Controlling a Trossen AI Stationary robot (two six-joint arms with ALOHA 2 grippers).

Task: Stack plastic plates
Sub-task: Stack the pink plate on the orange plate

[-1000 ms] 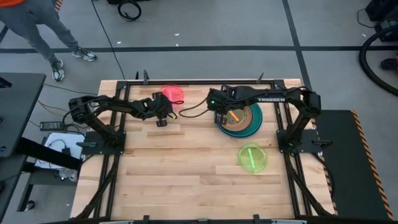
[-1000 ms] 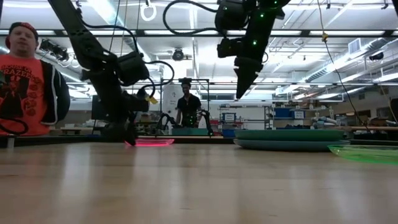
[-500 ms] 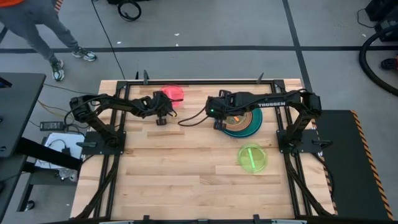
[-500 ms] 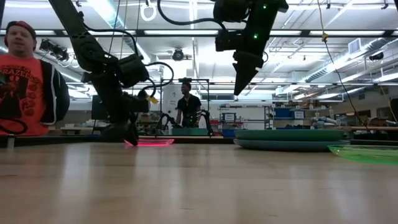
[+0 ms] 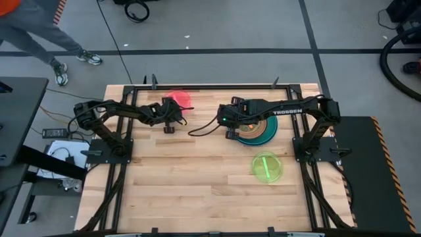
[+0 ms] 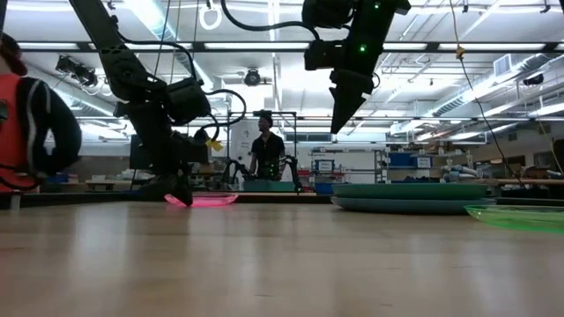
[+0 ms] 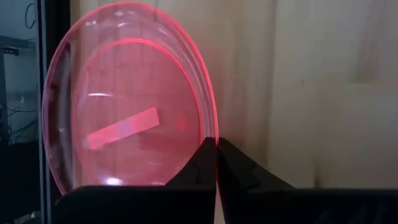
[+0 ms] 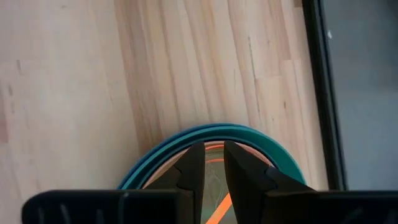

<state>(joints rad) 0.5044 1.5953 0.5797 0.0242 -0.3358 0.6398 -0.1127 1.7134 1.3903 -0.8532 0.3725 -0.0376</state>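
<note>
Robotics lab or workshop, large open hall. Butcher-block wooden table in a black metal frame stands on grey concrete floor marked with dark tape lines. Low view: long fluorescent ceiling lights, exposed pipes overhead, shelving with blue bins at 3 o'clock. Cables lie on the floor at 12 o'clock. One person works at a far bench; another in orange at 9 o'clock.

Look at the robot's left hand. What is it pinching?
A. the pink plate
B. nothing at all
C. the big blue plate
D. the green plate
A: the left hand has its fingers closed on the rim of the pink plate at the table's far edge, while the green plate lies alone nearer the front.
</note>
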